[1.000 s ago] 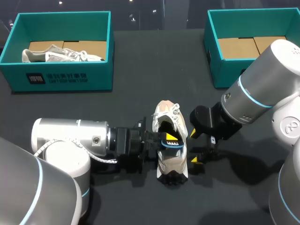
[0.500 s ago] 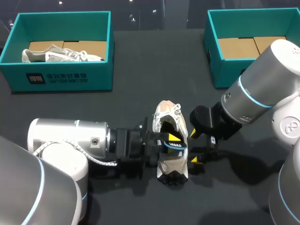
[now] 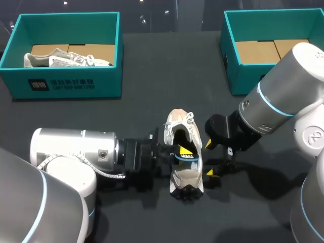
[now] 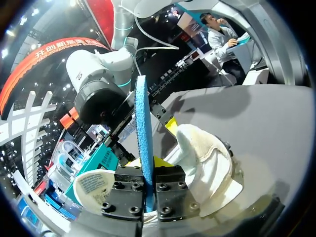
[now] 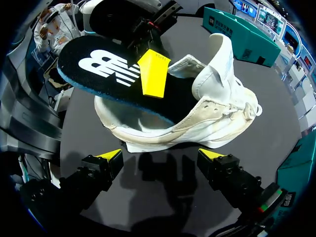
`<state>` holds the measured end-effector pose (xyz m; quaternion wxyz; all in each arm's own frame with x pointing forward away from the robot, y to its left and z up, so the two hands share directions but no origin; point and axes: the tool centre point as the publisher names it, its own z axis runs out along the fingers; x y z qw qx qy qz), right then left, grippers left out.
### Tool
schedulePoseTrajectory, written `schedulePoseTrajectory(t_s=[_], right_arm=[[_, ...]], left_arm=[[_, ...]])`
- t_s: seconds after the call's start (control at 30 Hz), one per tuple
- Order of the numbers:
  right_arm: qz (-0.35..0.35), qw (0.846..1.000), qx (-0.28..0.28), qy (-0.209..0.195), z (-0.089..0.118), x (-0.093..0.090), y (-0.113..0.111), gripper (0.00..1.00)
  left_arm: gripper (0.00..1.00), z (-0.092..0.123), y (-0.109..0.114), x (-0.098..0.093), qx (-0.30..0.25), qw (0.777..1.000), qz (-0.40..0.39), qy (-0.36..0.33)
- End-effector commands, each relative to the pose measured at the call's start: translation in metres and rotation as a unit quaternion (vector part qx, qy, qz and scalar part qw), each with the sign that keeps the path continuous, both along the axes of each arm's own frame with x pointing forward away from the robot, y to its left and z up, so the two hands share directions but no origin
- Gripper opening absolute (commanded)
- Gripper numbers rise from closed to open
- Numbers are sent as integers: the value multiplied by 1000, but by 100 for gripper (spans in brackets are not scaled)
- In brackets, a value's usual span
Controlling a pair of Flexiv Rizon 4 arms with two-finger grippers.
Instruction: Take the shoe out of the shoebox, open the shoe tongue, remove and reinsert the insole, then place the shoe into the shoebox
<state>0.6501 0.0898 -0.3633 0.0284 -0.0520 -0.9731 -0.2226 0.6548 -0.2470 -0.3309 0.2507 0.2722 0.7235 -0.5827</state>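
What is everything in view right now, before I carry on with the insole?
shoe: one, white and beige, mid-table, outside both boxes
insole: one, black with blue edge, partly in the shoe's opening, tilted up
second shoe: one, pale, inside the left shoebox
left shoebox: one, teal, far left
right shoebox: one, teal, far right, no shoe visible inside
table: one, black
left tool: one, yellow-tipped, shut on the insole
right tool: one, yellow-tipped, open beside the shoe

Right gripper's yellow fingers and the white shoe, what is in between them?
Just bare table. In the right wrist view, between the open right gripper and the shoe there is only its dark surface with a shadow.
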Motion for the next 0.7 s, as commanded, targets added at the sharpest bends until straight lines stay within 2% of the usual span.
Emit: schedulePoseTrajectory(t_s=[0.03,0.17,0.3,0.37,0.4,0.63,0.7], right_arm=[[-1,1000,-1,-2,0,-2,1,100],[-1,1000,-1,-2,0,-2,1,100],[-1,1000,-1,-2,0,-2,1,100],[-1,1000,-1,-2,0,-2,1,100],[-1,1000,-1,-2,0,-2,1,100],[-1,1000,-1,-2,0,-2,1,100],[-1,1000,-1,-2,0,-2,1,100]], left_arm=[[0,-8,-8,13,7,1000,4,-13],[0,-10,-8,17,9,1000,9,-14],[0,0,-7,8,11,1000,9,-6],[24,6,-4,4,13,1000,10,-2],[27,9,-3,2,13,1000,11,1],[30,24,5,-10,25,999,18,14],[25,26,5,-12,30,999,16,14]])
